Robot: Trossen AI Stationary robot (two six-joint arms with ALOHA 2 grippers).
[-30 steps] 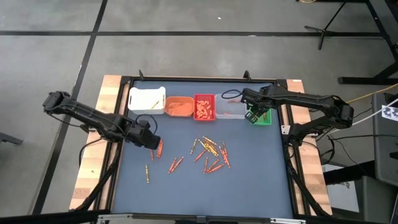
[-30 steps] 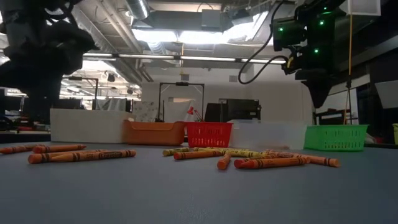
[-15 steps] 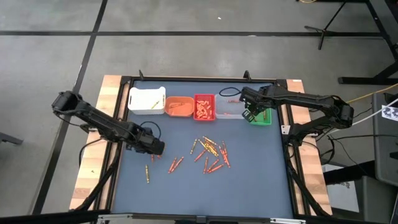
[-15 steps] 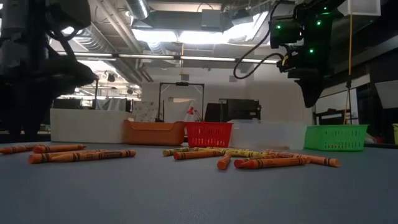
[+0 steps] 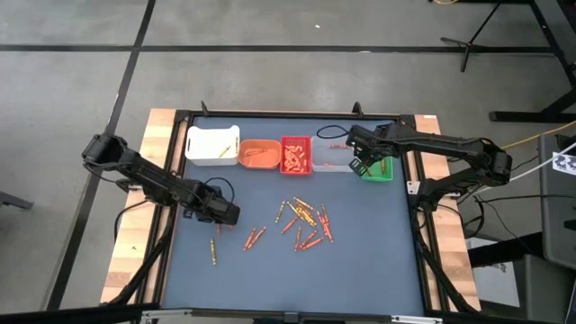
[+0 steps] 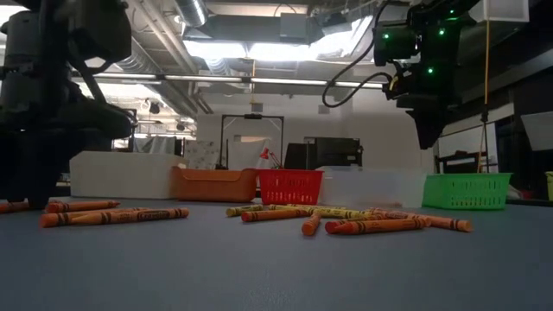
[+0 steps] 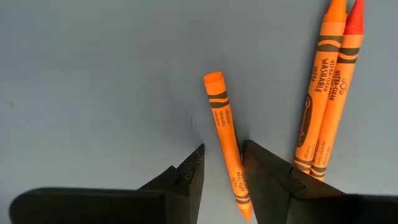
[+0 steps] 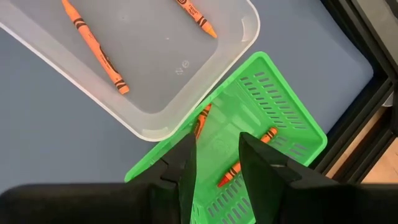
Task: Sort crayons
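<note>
Since 0.5 s ago the left tool [image 5: 223, 216] dropped lower toward the surface [image 5: 360, 261]. Left wrist view: fingers slightly apart, straddling an orange crayon [image 7: 227, 144] lying flat (not gripped). Right tool [image 8: 214, 163], part-open & empty, hangs over the green bin [image 8: 273, 118]. Loose crayons [image 5: 304, 223] lie mid-surface; ceiling pipes behind.

The left gripper [image 7: 221, 171] straddles one crayon's [image 7: 226, 137] lower end. Beside it, two crayons [image 7: 323, 106] run past the frame edge. The green bin's [image 8: 283, 118] near wall is in view below the right gripper [image 8: 214, 165].
</note>
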